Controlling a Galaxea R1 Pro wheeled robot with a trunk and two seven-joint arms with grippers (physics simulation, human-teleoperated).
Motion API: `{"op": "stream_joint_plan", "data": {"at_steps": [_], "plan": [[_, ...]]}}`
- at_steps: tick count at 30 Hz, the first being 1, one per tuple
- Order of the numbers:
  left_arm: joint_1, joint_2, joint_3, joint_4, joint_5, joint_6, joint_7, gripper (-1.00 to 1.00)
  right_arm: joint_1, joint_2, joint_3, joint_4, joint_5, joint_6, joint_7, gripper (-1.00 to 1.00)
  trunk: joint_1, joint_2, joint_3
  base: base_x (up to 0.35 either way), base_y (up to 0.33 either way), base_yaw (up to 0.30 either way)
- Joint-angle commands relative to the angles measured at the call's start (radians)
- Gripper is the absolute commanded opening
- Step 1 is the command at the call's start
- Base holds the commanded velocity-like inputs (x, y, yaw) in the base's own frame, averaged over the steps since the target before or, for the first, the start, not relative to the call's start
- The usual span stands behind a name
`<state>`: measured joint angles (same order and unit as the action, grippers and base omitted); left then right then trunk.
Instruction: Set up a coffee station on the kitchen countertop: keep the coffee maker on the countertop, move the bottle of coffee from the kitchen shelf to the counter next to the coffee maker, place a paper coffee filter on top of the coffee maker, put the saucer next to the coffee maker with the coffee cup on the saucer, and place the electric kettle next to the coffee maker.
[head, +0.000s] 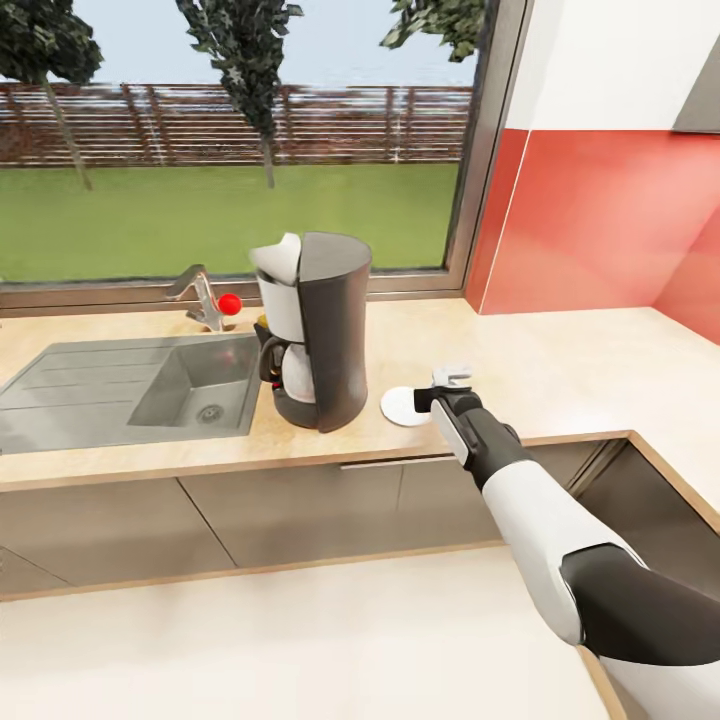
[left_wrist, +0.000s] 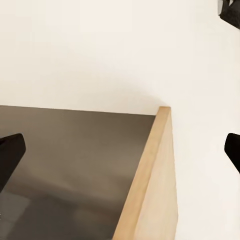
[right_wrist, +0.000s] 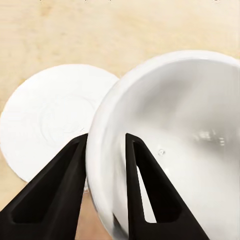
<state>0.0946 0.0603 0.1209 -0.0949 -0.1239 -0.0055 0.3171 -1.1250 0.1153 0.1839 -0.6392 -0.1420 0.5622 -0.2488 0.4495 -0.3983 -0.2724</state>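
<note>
Carrying the coffee cup (right_wrist: 175, 145) in my right gripper (right_wrist: 106, 145), fingers clenched across its rim, I hover just off the saucer (head: 402, 406), which lies at about four o'clock of the coffee maker (head: 318, 330); next I centre it, probably slightly leftward, then lower

A wide window (head: 240, 140) spans the far wall, showing bright daylight, a green lawn, trees and a brown slatted fence. To its right, a glossy red backsplash (head: 600, 220) runs beneath a white upper wall. A grey inset sink (head: 130, 385) with a drainboard sits at the left, with a metal tap (head: 200, 295) behind it, beside a red knob. Flat grey cabinet fronts (head: 290, 505) line the space below. The near floor (head: 280, 640) is pale cream.
</note>
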Motion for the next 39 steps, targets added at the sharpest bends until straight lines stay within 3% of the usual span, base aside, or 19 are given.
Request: {"op": "stream_joint_plan", "data": {"at_steps": [1, 39], "plan": [[0.000, 0.000, 0.008, -0.002, -0.010, -0.001, 0.001, 1.00, -0.001, 0.000, 0.005, -0.002, -0.010, 0.004, -0.009, -1.00, 0.001, -0.002, -0.002, 0.000, 0.180, 0.000], [0.004, -0.001, 0.010, 0.000, -0.009, -0.004, -0.001, 1.00, -0.001, -0.002, 0.003, 0.006, -0.007, 0.002, -0.010, -1.00, 0.001, -0.002, -0.002, 0.008, 0.017, 0.030]]}}
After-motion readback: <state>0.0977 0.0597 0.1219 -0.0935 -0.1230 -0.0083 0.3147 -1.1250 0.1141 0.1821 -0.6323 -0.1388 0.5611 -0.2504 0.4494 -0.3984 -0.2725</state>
